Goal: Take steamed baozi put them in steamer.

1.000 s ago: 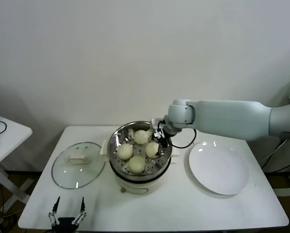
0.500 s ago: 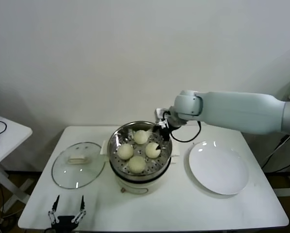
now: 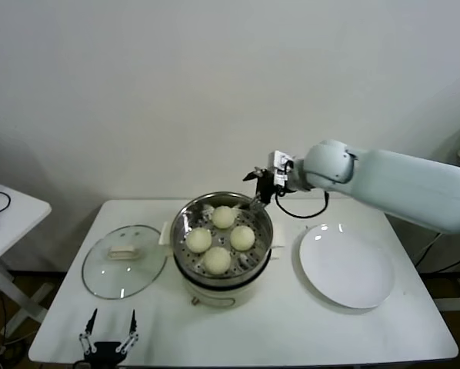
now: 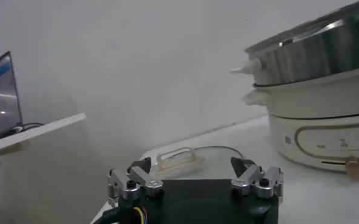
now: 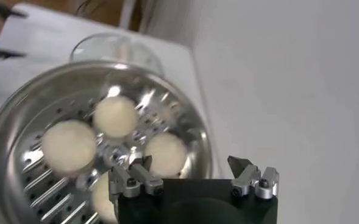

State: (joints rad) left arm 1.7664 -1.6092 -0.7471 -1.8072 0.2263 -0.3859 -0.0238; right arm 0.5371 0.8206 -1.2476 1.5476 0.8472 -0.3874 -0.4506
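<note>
Right end effector (image 3: 258,187) spread wide, holding nothing, hanging above the far right rim of the steamer (image 3: 185,217), clear of it. Four baozi (image 3: 241,237) sit inside the basket, clustered, below and to the left of that end effector. Steamer stands mid-surface (image 3: 291,323); glass lid (image 3: 124,260) just beside it on the left, white plate (image 3: 346,266) on the right. Left end effector (image 3: 107,335) parked at the near left edge, fingers apart, empty.

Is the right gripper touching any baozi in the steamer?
Apart. Head view: right gripper, open, is above the steamer rim, clear of the baozi.
</note>
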